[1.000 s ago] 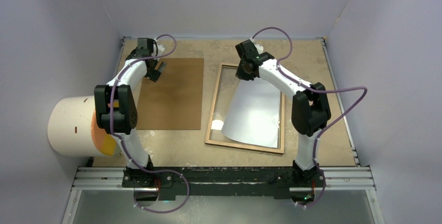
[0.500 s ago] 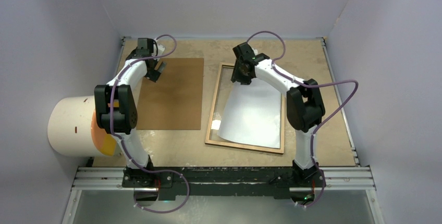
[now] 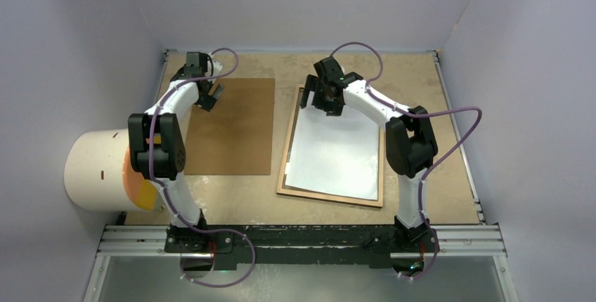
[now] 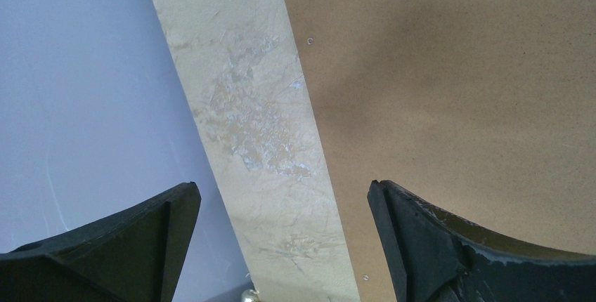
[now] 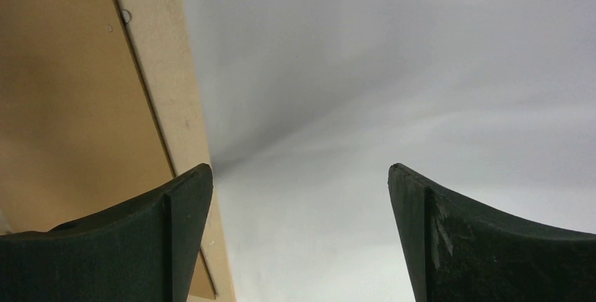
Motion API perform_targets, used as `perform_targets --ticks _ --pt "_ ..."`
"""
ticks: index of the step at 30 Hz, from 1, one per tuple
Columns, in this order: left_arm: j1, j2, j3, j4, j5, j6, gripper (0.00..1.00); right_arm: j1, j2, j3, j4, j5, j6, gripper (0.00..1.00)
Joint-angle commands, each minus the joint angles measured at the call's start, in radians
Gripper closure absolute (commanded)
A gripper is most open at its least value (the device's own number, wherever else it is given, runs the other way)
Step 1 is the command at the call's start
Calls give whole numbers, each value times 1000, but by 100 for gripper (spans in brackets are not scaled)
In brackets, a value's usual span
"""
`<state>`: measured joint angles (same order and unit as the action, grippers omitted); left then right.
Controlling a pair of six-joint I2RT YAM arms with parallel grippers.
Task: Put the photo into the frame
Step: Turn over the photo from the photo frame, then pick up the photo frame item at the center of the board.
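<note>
The photo (image 3: 336, 153) lies white back up, flat inside the frame (image 3: 329, 196), which rests on the table right of centre with its light wood back showing. My right gripper (image 3: 320, 101) hovers over the frame's far end, open, holding nothing. In the right wrist view its jaws (image 5: 301, 168) stand wide apart above the photo's white back (image 5: 365, 91), with the frame's wood rim (image 5: 165, 70) at the left. My left gripper (image 3: 209, 97) is open and empty over the far-left part of the table.
A brown backing board (image 3: 232, 126) lies flat left of the frame; its edge (image 4: 450, 70) runs under the left jaws (image 4: 283, 186) beside bare tabletop (image 4: 239, 91) and the wall (image 4: 84, 91). A white cylinder (image 3: 98, 168) sits at the left table edge.
My right gripper has opened and let go of the photo. The photo, lifted and curled at its far end before, now lies flat in the frame. The left arm has not moved.
</note>
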<state>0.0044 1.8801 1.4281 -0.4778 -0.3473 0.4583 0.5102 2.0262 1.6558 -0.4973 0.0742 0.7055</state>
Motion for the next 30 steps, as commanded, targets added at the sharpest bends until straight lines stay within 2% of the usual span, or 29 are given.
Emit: perform_targets --ticks 1,8,12,18,22,30 --pt "3 -1 -7 28 -13 15 0 4 -39 17 46 -45 4 1" --pt "3 4 -8 41 -34 22 0 4 -72 -24 123 -82 53 1" --pt "3 43 36 55 -107 24 1 28 -72 -35 193 -120 103 2" --pt "50 136 150 121 -286 28 2 132 37 93 192 -91 143 3" --pt "69 191 155 214 -382 52 3 183 145 211 152 -33 169 3" --pt "94 297 126 266 -434 49 2 206 274 301 112 73 206 2"
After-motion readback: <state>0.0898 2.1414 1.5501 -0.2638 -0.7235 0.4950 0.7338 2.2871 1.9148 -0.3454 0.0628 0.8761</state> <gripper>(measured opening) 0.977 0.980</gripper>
